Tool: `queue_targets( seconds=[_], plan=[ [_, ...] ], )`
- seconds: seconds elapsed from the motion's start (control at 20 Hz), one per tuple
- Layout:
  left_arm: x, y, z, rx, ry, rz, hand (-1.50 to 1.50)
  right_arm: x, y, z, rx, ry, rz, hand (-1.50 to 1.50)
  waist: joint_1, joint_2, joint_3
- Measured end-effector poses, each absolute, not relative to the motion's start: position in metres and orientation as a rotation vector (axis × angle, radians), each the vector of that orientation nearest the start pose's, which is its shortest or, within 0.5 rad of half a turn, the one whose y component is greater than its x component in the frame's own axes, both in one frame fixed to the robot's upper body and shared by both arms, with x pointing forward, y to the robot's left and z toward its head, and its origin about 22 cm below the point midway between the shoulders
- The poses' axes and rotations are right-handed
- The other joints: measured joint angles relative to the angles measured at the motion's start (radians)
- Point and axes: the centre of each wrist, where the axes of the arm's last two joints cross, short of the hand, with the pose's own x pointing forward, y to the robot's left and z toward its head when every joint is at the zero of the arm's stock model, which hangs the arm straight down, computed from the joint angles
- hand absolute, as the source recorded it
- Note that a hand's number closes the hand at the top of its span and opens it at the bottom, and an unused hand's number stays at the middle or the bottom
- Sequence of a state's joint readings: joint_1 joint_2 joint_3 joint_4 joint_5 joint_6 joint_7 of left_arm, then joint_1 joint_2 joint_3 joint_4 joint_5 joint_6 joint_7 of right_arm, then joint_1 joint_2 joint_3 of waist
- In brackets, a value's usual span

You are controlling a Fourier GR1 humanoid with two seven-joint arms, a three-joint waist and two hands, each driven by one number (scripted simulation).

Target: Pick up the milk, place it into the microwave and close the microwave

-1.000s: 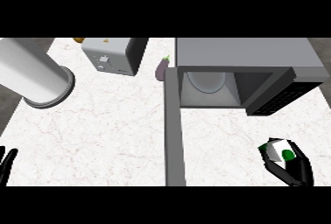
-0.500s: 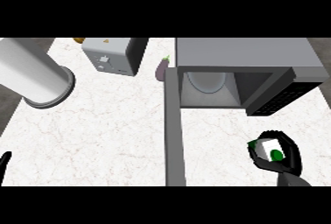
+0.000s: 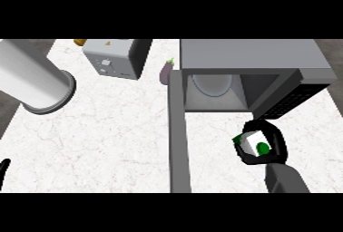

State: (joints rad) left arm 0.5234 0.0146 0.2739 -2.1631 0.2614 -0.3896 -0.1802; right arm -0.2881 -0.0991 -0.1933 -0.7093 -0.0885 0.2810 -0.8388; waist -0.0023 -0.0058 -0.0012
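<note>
- Right hand [image 3: 268, 147] curled round milk [image 3: 253, 143], carton held above the worktop [image 3: 107, 131], just below the microwave [image 3: 251, 68] mouth.
- Open cavity lies at about 11 o'clock from the milk, near; control panel right above at 12 o'clock, so straight up would likely meet the panel rather than the opening.
- Door [image 3: 178, 136] swung out, running toward 6 o'clock, at 9 o'clock of the hand; lane between door and panel looks narrow.
- Milk's long axis cannot be told.
- Left hand [image 3: 3, 171] barely showing at the 8 o'clock edge, well apart; fingers unreadable. Right clearly nearer.
</note>
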Motion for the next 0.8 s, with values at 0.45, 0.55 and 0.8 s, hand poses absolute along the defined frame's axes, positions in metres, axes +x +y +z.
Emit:
queue_targets(
  seconds=[0.45,0.55,0.8],
  plan=[
    [0.089,0.322,0.064,0.01,-1.913,0.042,-1.5,0.23,-0.232,-0.073,0.271,-1.853,-0.007,1.5,-0.007,-0.001,0.0],
    [0.086,0.326,0.068,0.003,-1.915,0.044,-1.5,0.221,-0.221,-0.058,0.272,-1.846,-0.016,1.5,-0.005,0.0,0.0],
    [0.087,0.327,0.065,0.0,-1.911,0.052,-1.5,0.206,-0.197,-0.021,0.256,-1.837,-0.052,1.5,-0.001,0.002,0.0]
  ],
)
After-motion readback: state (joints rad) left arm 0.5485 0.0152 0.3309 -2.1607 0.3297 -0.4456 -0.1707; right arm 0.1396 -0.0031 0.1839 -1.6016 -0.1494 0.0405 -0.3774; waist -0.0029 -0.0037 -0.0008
